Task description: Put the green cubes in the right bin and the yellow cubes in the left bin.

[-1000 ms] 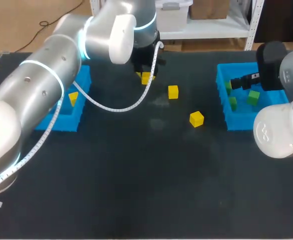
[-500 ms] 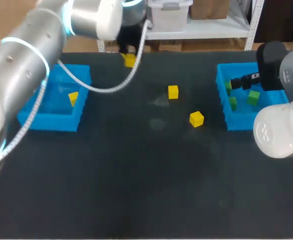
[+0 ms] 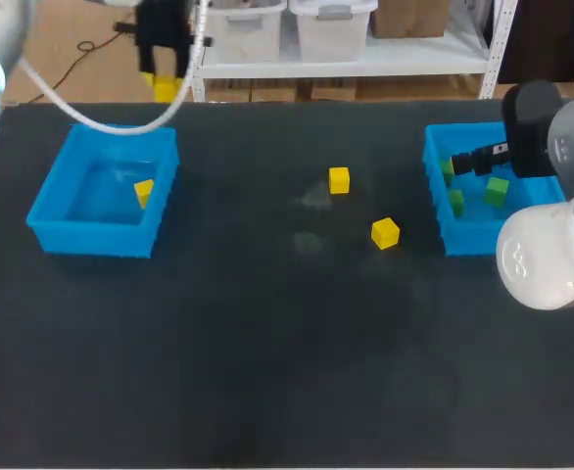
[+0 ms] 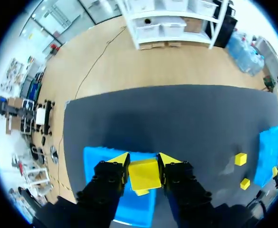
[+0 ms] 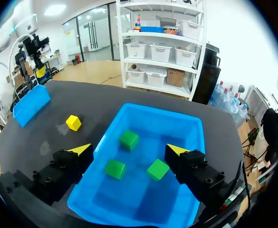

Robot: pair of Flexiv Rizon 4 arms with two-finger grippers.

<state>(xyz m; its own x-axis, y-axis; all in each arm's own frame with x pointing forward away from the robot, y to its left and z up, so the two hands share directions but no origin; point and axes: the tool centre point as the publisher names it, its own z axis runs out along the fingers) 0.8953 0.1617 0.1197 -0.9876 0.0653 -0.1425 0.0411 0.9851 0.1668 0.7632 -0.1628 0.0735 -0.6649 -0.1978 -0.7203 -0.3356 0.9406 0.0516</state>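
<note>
My left gripper (image 4: 144,160) is shut on a yellow cube (image 4: 144,174) and hangs high over the far edge of the left blue bin (image 4: 94,164). In the head view that cube (image 3: 165,89) shows just beyond the bin (image 3: 99,240), which holds one yellow cube (image 3: 144,191). Two more yellow cubes (image 3: 339,179) (image 3: 385,232) lie on the table's middle. The right blue bin (image 5: 153,112) holds three green cubes (image 5: 128,139) (image 5: 115,168) (image 5: 158,169). My right gripper (image 5: 129,150) hovers open above them with nothing between its fingers.
The black tabletop (image 3: 267,352) stretches between the bins and lies bare toward the front edge. My right arm (image 3: 551,245) rises at the right edge beside the right bin (image 3: 468,238).
My left arm has lifted the yellow cube from the table's middle back and swung it left, to above the left bin's far edge. The right arm has kept still.
</note>
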